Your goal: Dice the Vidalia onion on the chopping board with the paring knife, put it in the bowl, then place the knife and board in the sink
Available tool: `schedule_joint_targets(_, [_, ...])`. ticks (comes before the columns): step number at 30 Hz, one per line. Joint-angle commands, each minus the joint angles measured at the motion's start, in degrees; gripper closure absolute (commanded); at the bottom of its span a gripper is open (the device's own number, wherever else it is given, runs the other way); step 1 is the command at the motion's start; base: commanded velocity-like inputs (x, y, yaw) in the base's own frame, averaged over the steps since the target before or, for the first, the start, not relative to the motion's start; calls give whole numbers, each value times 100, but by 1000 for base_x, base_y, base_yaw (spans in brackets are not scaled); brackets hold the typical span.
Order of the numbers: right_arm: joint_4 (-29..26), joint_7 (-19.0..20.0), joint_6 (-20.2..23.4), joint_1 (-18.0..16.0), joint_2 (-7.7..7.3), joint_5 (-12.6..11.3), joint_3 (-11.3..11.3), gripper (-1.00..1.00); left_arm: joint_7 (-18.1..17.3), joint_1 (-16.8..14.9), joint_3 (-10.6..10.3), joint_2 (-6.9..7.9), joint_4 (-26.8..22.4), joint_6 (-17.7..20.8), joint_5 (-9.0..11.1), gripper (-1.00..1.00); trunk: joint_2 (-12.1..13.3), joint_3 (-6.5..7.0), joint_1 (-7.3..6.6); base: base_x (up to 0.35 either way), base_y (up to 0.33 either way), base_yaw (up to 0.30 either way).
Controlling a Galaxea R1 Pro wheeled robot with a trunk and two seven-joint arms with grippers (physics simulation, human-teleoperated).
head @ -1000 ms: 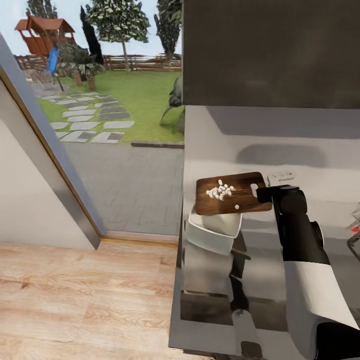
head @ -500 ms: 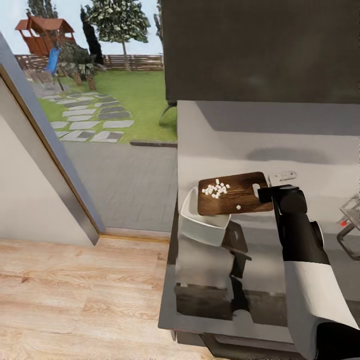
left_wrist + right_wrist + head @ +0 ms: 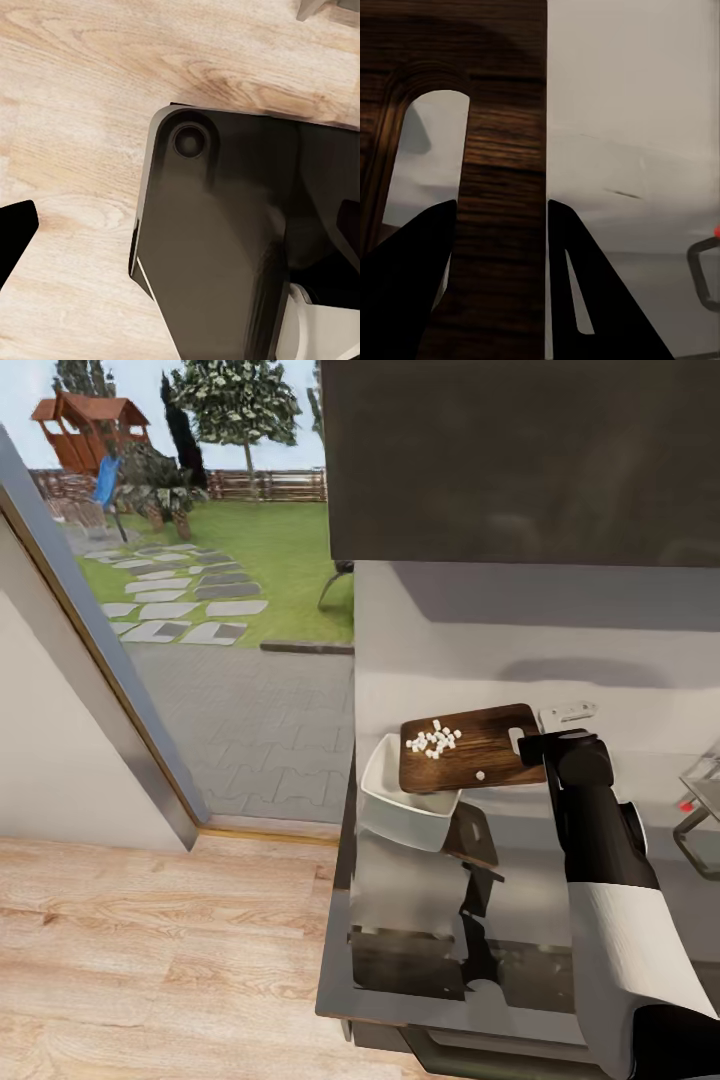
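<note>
Chopping board (image 3: 470, 748) is held above the grey table (image 3: 520, 860) by the right gripper (image 3: 530, 745), whose 2 dark fingers (image 3: 412, 285) clamp the end of the board beside the handle slot (image 3: 424, 157). White diced onion (image 3: 432, 740) lies on the board. The board's far end hangs over the white bowl (image 3: 405, 810), which stands at the table's edge. The left gripper (image 3: 180, 247) points down at the wooden floor (image 3: 75, 90); I cannot tell if it is spread or closed.

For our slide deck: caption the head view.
Right gripper holds the chopping board of diced onion over the bowl.
</note>
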Motion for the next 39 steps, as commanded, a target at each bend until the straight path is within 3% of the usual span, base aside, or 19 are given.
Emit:
schedule_joint_targets(1, [-6, 55, 20, -5, 0, 68, -1, 100, -27, 2, -12, 3, -8, -4, 59, -100, -9, -8, 3, 0, 0, 0])
schedule_joint_targets(11, [-6, 43, 20, -5, 5, 84, -1, 100, -27, 3, -12, 3, -8, -4, 59, -100, -9, -8, 3, 0, 0, 0])
schedule_joint_targets(20, [-6, 42, 13, -6, 44, 328, 6, 100, -27, 2, -12, 3, -8, -4, 59, -100, -9, -8, 3, 0, 0, 0])
schedule_joint_targets(36, [-5, 42, 18, -7, 53, 353, 11, 100, -27, 2, -12, 3, -8, -4, 59, -100, -9, -8, 3, 0, 0, 0])
schedule_joint_targets(39, [-6, 36, 19, -7, 54, 364, 120, 100, -27, 2, -12, 3, -8, -4, 59, -100, -9, -8, 3, 0, 0, 0])
